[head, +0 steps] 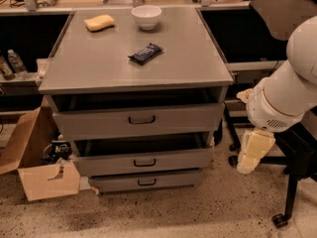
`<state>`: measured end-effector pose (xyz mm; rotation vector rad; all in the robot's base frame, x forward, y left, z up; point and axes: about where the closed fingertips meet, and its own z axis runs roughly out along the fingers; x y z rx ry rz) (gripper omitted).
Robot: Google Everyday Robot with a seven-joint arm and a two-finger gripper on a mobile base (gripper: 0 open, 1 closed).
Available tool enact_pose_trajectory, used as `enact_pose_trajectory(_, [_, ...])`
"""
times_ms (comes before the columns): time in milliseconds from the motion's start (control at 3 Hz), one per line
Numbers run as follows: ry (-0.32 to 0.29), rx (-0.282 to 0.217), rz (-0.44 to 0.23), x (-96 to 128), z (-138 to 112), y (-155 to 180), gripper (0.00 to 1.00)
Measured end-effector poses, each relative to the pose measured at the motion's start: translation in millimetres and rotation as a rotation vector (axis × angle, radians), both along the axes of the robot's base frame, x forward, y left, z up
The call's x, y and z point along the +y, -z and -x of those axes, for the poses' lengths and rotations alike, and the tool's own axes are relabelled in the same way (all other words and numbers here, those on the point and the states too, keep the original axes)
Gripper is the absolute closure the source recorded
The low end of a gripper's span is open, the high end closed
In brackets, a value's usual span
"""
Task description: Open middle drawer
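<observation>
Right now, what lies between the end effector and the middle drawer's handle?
Camera view: the bare front of the middle drawer and a chair caster; the end effector hangs right of the cabinet.

Cabinet (99, 71): grey metal, 3 drawers.
On top: yellow sponge (99, 22) and white bowl (146, 16) at the back, dark snack bar (145, 53) near the middle.
Top drawer (94, 124): partly out.
Middle drawer (109, 164): partly out, dark gap above its front, loop handle (144, 162) at centre.
Gripper (247, 163): cream, hanging under the white arm (292, 88), right of the cabinet, level with the middle drawer, apart from it.
Floor, left: open cardboard box (34, 180).
</observation>
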<state>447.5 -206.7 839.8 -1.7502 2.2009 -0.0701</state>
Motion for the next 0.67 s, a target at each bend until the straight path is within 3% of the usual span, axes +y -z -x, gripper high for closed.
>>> enact_pose_trajectory(333, [-0.002, -0.002, 0.003, 1.6, 4.0, 3.8, 0.00])
enact_pose_trajectory(667, [-0.010, 0.023, 0.021, 10.2, 5.7, 58.3, 0.00])
